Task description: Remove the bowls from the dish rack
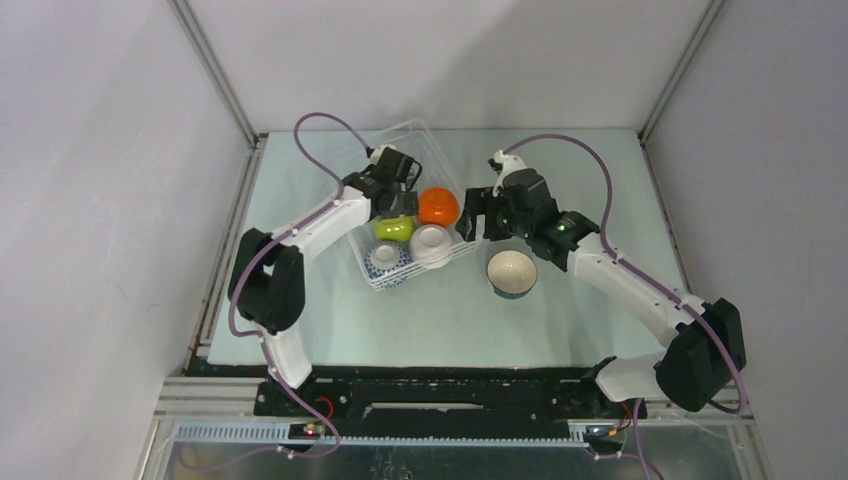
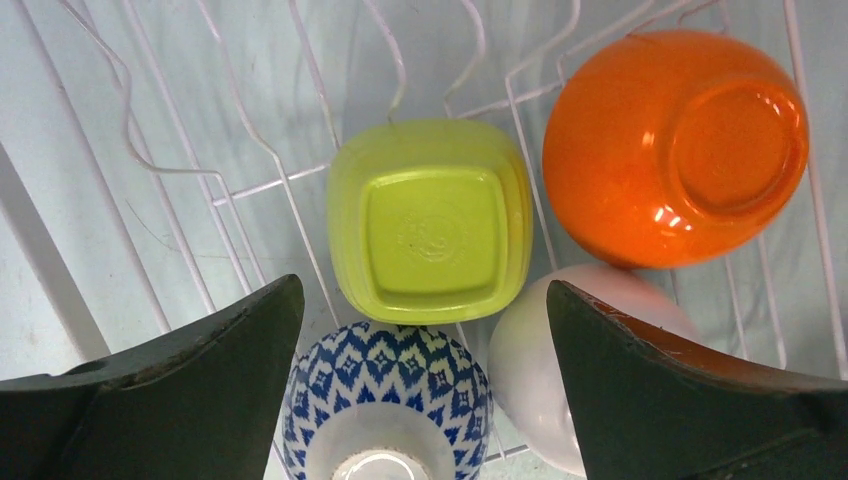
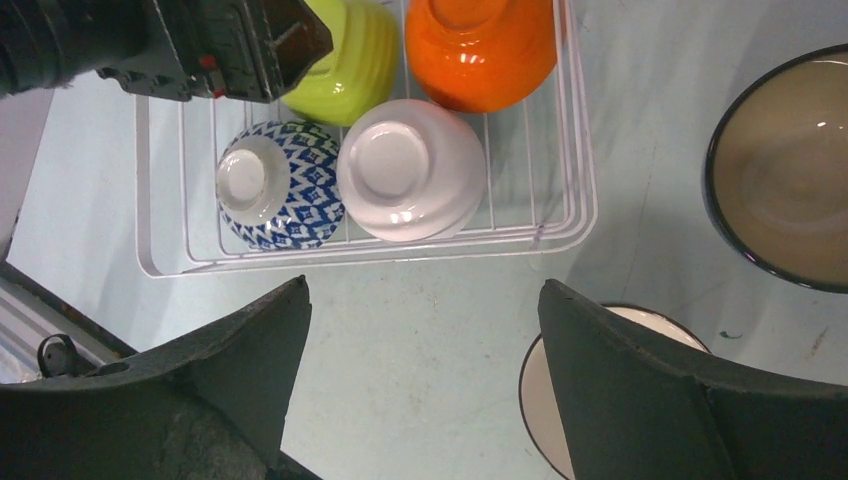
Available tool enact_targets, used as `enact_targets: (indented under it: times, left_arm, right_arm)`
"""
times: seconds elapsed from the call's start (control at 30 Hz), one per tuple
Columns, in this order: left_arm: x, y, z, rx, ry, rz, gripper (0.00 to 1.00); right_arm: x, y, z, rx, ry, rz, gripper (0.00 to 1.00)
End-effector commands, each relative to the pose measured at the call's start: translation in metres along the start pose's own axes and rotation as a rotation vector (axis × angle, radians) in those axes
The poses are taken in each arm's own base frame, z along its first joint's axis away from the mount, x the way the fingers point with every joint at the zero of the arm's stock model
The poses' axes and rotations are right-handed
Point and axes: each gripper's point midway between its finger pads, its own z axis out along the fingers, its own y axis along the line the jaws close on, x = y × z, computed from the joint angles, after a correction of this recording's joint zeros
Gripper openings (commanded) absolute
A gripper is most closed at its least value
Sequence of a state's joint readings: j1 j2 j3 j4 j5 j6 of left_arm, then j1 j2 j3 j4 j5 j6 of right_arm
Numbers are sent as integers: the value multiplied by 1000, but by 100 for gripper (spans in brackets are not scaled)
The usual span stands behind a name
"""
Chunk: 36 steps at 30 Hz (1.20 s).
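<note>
The white wire dish rack [image 1: 361, 262] holds several upside-down bowls: orange [image 1: 438, 206], lime green [image 1: 393, 229], white [image 1: 430, 243] and blue-and-white patterned [image 1: 385, 260]. My left gripper [image 1: 398, 198] hangs open over them. In the left wrist view its fingers [image 2: 422, 283] straddle the patterned bowl [image 2: 385, 400], just below the lime green bowl [image 2: 430, 220], and hold nothing. My right gripper [image 1: 478, 218] is open and empty [image 3: 422, 282] over bare table beside the rack [image 3: 400, 248]. Two bowls stand upright on the table, one with a brown inside [image 3: 785, 165] and one partly behind my finger [image 3: 528, 400].
The upright teal-sided bowl [image 1: 511, 273] sits just right of the rack, under my right arm. White walls close in the table on three sides. The orange bowl [image 2: 675, 145] and white bowl [image 2: 520, 370] lie close to my left gripper's right finger.
</note>
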<state>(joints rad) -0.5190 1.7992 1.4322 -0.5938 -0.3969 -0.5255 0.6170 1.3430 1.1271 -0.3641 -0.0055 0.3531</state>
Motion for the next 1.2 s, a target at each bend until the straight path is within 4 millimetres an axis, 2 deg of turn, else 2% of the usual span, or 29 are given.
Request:
enact_targets:
  times: [0.0,0.1,0.27,0.47,0.57,0.8,0.97,1.17]
  left_arm:
    - [-24,-9,0,40,-31,-73,100]
    - [-16,-6,12,4,-6,-78,100]
    - [-1,-13,31,32,62,-109,100]
    - [10,-7,41,19,97,-129,100]
    - [15,-6,47,76,118,-176,99]
    - [28,-2,59,114,171,-185,97]
    - [34,0,61,163,191,-206,85]
    - [35,-2,51,264,179,-222,83]
  right_arm:
    - [-17,12,7,-31,-46,-4,92]
    - [-18,15,12,-44,-46,8,92]
    - [-15,15,19,-51,-36,18,94]
    - [-8,14,30,-44,-2,20,94]
    - [-4,14,38,-44,25,25,94]
    - [-5,24,53,-84,58,56,92]
    - [-7,27,62,-118,85,89,91]
    - [-11,23,78,-157,128,178,81]
